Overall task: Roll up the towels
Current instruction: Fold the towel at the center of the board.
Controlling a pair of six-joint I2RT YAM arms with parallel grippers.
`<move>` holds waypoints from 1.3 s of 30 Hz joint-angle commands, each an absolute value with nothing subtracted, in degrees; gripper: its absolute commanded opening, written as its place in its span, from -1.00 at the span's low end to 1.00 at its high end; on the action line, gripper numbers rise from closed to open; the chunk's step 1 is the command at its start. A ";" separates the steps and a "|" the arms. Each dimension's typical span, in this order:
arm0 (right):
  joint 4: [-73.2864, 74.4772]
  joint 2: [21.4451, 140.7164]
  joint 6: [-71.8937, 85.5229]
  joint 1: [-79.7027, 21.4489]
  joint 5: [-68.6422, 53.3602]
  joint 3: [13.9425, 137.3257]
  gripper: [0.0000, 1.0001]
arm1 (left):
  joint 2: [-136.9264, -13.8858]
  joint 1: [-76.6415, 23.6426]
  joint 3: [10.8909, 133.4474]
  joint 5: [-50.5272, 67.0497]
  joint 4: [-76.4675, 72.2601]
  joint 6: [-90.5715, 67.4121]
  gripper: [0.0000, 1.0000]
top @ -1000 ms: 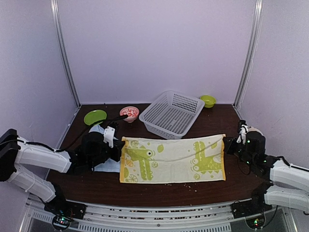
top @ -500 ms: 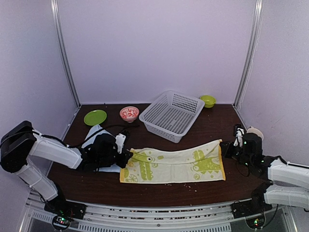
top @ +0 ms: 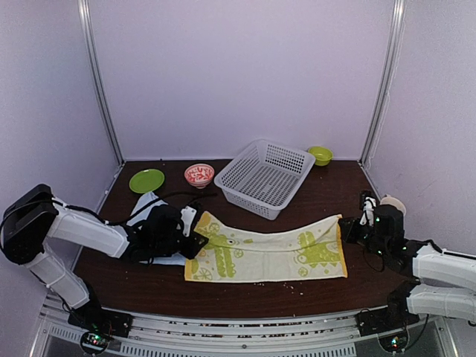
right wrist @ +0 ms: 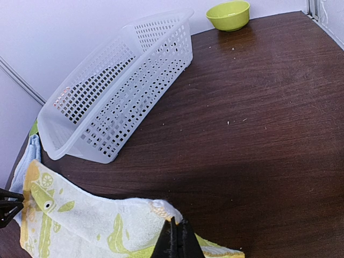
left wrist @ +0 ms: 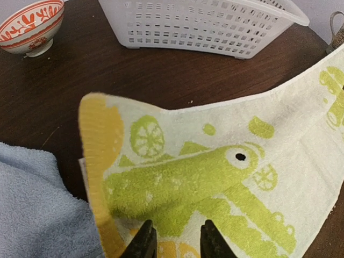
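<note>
Folding the green towel [top: 268, 253] lengthwise looked to be the step in hand, as preparation for rolling. Its far edge was raised off the table [top: 327, 193] while its near edge lay flat. The left gripper [left wrist: 177, 243] was letting go of the cloth at the far left corner, which flopped away ahead of its fingers. The right gripper [right wrist: 176, 237] had its fingers pressed together on the far right corner, the towel hanging below them and to their left. The next move probably called for the left gripper to take hold again and for both grippers to carry that edge evenly toward the near one, keeping the cloth taut between them so it landed without creases, and only then to let go.

Counted, there were two towels: the green one stretched between the two pairs of fingers, and a blue towel [left wrist: 37, 204] lying just left of the left fingers. There was one white basket [right wrist: 129, 107] beyond both grippers and one green plate [top: 146, 180]. The two bowls, a red-patterned bowl [top: 198, 175] and a green bowl [top: 320, 155], sat well beyond the fingers.
</note>
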State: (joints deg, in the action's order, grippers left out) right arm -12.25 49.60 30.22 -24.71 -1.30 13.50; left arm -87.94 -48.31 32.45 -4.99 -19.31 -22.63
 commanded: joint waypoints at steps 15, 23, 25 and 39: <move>-11.68 49.06 30.80 -24.38 -2.37 13.43 -1.00 | -87.15 -42.94 44.95 -9.30 -3.62 -22.43 0.13; -13.36 51.05 31.05 -24.43 -3.53 13.83 -1.00 | -99.59 -40.58 62.24 -8.45 11.70 -24.53 0.06; -13.47 51.29 30.99 -24.43 -3.62 14.00 -1.00 | -102.62 -40.52 65.22 -8.32 14.27 -24.76 0.02; -13.86 51.32 31.14 -24.43 -4.48 13.60 -1.00 | -113.09 -37.05 72.22 -5.75 20.06 -27.55 0.00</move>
